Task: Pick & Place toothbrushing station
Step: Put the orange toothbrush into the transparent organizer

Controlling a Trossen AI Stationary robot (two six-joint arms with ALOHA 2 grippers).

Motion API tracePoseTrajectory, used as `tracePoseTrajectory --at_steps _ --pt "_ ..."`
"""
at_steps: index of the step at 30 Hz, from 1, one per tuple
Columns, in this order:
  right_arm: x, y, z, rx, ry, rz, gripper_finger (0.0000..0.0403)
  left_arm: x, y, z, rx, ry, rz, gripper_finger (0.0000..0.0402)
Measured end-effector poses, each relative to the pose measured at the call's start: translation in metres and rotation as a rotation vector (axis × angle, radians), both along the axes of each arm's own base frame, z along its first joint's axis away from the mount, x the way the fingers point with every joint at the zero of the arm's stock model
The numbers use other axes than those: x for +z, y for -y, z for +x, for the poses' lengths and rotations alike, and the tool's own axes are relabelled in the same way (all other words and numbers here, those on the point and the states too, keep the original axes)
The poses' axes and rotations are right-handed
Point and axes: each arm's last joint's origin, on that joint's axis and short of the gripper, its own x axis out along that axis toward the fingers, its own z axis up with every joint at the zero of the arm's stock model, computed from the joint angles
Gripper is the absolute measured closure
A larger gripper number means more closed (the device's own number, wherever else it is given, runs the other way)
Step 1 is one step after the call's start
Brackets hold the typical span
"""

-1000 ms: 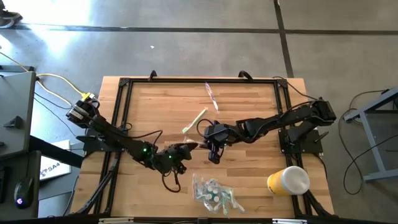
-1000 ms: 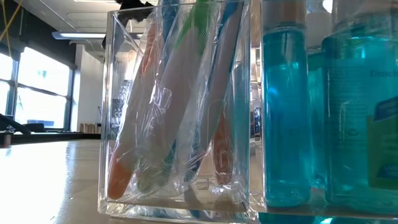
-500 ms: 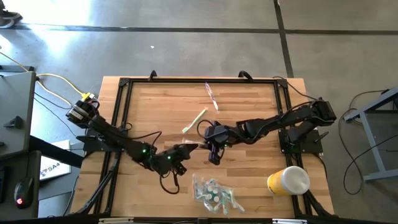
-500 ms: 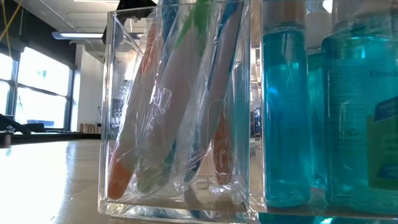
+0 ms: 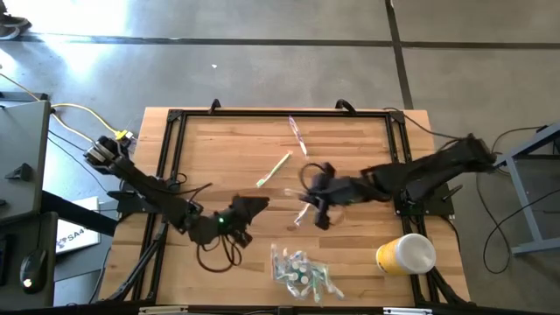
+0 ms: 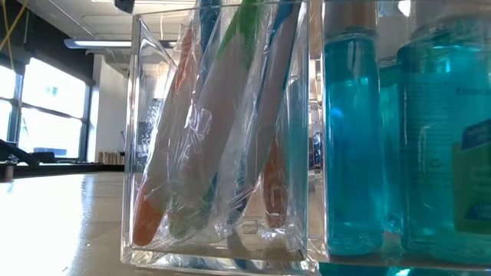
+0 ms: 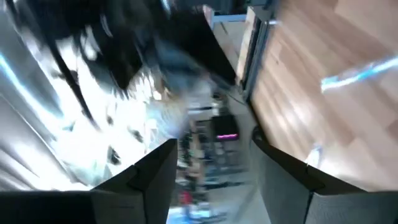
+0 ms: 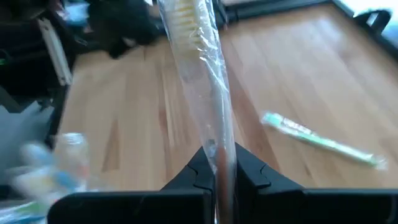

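Holding a wrapped toothbrush by one end, the right tool has its fingers pinched tight on the clear sleeve, out over the middle of the counter. In the right wrist view the brush sticks far out past the fingertips, so the hold is on the very tail of a slippery wrapper. To my eye that is the main risk: a quick swing could let the film slide through the pinch, or let the long free end swing and catch the rim of the clear holder at the counter's near edge, which is already packed with wrapped brushes. A crowded holder also leaves little gap to thread another one in.

The left tool sits close by, and its wrist view shows the two fingers standing apart with nothing between them. It is still near the right arm's path, so a brush-past looks possible.

Three more wrapped brushes wait on the counter: a green one, a pinkish one beyond it, and one partly under the right tool. A yellow cup lies near the right corner.

Compared with a second ago, the two tools no longer meet in the middle: the left arm has drawn back toward its own side and its fingers have spread, while the right arm has pulled away to its side with the brush.
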Motion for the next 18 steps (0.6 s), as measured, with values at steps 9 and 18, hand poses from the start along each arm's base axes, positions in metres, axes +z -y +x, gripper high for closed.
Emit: tracePoseTrajectory --at_steps 9,18 --pt "0.022 -0.07 -0.044 0.147 0.168 -0.173 0.0392 0.011 -0.025 -0.022 -0.105 0.045 -0.483 0.0203" --pt "-0.046 -0.084 -0.054 0.732 0.566 -0.201 0.039 0.005 -0.056 -0.021 -0.228 -0.125 -0.838 0.0203"
